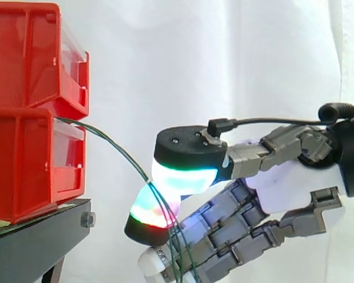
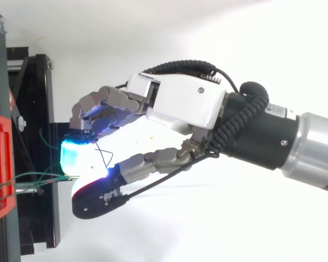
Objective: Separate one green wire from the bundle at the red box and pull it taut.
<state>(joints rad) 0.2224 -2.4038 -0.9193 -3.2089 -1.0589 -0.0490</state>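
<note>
White curtain (image 1: 224, 59) hanging behind. Red box (image 1: 29, 165) sitting on black stand (image 1: 41, 236) at side view's left. Green wire (image 1: 109, 140) leaving box front, arcing down-right, sagging, not taut, running into hand (image 1: 283, 188). Pads (image 1: 183, 177) pinching it yet or not, unclear. Wire axis running box-to-hand, so pull likely needing straight retreat rightward, away from box.
</note>
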